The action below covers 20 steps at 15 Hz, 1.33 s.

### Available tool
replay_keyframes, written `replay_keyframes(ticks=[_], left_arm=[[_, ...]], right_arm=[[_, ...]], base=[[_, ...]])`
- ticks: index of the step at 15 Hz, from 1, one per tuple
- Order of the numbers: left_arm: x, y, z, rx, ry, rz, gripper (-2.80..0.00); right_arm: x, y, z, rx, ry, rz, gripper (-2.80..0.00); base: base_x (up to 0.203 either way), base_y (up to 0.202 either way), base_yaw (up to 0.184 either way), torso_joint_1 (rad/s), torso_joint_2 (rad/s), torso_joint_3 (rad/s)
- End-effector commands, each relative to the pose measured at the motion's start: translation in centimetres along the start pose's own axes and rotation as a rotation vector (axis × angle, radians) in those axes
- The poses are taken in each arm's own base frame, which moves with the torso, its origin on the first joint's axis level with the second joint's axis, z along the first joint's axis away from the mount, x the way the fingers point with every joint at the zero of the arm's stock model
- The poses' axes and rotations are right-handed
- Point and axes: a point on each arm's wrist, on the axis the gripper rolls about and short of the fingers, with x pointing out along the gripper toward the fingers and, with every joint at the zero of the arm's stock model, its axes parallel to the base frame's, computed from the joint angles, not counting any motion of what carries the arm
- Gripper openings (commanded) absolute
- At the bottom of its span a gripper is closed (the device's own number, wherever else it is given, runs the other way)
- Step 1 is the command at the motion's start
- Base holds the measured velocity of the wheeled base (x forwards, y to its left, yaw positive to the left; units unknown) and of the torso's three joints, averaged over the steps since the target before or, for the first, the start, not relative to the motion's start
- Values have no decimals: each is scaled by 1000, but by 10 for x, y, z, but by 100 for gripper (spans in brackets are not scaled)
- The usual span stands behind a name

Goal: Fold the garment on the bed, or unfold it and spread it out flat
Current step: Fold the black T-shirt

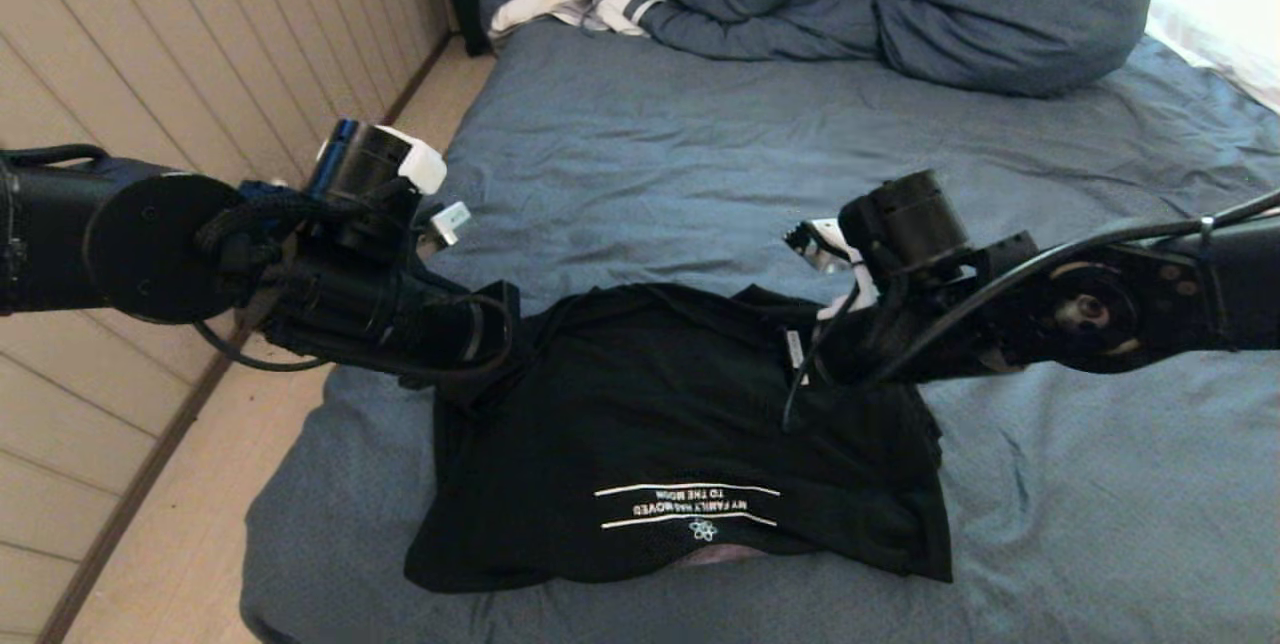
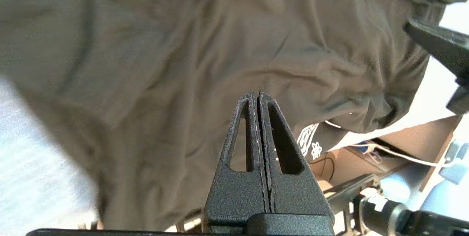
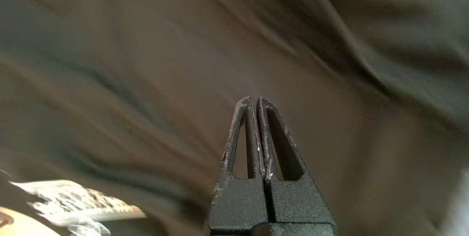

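Black cloth, the garment [image 1: 680,434] lies near the bed's [image 1: 1050,484] front edge, half folded, its long axis running across between the two arms, white lettering upside down toward you. You have both pairs of fingers pressed together with no cloth visibly between them: the left gripper [image 2: 258,95] at the garment's left far corner, the right gripper [image 3: 255,100] at its right far corner, equally near.

A bulky blue duvet [image 1: 880,4] is heaped at the far end, with a white, stripe-cuffed cloth [image 1: 580,4] tucked against its left side. A white pillow [image 1: 1225,34] is seen at the far right, and a pale panelled wall [image 1: 150,34] and beige floor [image 1: 200,524] are seen on the left.
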Motion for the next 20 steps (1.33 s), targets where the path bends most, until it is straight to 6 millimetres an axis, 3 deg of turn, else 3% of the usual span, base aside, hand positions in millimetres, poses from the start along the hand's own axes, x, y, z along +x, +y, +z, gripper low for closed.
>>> replay_keyframes(ticks=[1, 6, 10, 14, 20], left_arm=[[6, 0, -8, 9, -5, -16, -280], [12, -4, -14, 20, 8, -28, -280], [12, -4, -12, 26, -16, -38, -280], [11, -5, -12, 27, -19, -39, -280], [11, -3, -13, 27, -14, -33, -280]], right_arm=[[-18, -14, -7, 25, -6, -23, -280], [-4, -15, -13, 24, 34, -35, -280], [28, -17, -15, 25, 42, -43, -280], [58, -31, -10, 50, 32, -76, -280], [60, -46, 36, 79, -112, -95, -280]], base=[[0, 0, 0, 0, 0, 0], [0, 0, 0, 0, 0, 0], [0, 0, 0, 0, 0, 0], [0, 0, 0, 0, 0, 0], [0, 0, 0, 0, 0, 0]])
